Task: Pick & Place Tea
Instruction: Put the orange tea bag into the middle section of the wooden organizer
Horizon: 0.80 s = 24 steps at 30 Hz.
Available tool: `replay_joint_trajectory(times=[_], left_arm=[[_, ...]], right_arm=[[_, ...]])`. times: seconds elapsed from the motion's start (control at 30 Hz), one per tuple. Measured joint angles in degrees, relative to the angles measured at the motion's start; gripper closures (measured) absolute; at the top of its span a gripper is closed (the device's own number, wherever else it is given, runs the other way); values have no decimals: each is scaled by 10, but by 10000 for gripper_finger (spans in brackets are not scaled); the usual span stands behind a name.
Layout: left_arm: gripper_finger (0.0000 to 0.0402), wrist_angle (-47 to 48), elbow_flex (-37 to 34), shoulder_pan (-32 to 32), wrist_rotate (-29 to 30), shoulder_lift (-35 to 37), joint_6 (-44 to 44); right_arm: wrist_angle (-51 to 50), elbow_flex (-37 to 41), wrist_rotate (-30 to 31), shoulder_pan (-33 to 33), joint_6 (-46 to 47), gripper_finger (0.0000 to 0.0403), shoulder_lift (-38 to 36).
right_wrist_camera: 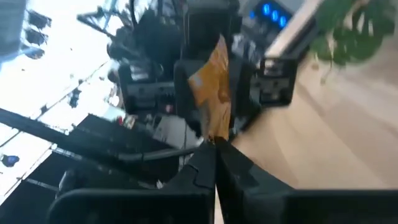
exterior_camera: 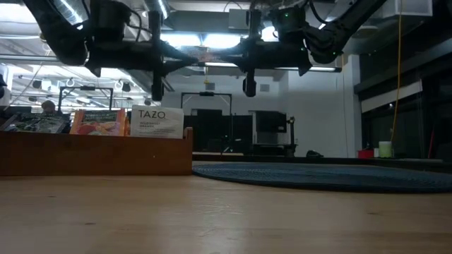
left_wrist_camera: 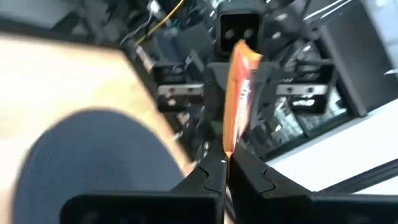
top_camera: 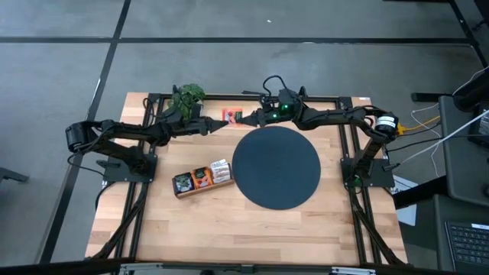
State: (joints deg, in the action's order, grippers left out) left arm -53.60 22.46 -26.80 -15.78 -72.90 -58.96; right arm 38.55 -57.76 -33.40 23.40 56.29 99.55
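In the high view, the left gripper [top_camera: 221,122] reaches from the table's left side toward the far edge, just past the green plant [top_camera: 187,95]. Its fingers [left_wrist_camera: 208,177] are pinched together on one edge of an orange tea sachet [left_wrist_camera: 239,93]. From above, that sachet [top_camera: 231,115] shows only as a small red-orange patch between the two gripper tips, above the far rim of the dark disc [top_camera: 275,166]; its print is too blurred to read in either wrist view.

Nearer the front, left of the disc, the wooden tray [top_camera: 200,182] holds a few more sachets; their colours are easy to tell from above. In the low view the tray's wall [exterior_camera: 95,154] hides their lower halves, and only a white one marked TAZO [exterior_camera: 157,122] reads clearly.

The right gripper [top_camera: 246,118] comes from the right, meeting the left one tip to tip. Its jaws are also closed on the same sachet [right_wrist_camera: 211,87], at the opposite edge, so the sachet hangs in the air between both grippers.
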Motion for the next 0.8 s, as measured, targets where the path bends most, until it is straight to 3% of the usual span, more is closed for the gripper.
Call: replay_joint_trajectory(times=[0.33, 0.63, 0.8], left_arm=[[329, 29, 0, -5, -61, 0, -20], [276, 40, 3, 1, -115, 0, -23], [270, 154, 55, 11, -157, 0, 11]], right_arm=[[-137, 0, -102, -7, -56, 400, 0], [-172, 0, -135, -29, -74, 401, 0], [-173, 0, -144, -38, -73, 401, 0]])
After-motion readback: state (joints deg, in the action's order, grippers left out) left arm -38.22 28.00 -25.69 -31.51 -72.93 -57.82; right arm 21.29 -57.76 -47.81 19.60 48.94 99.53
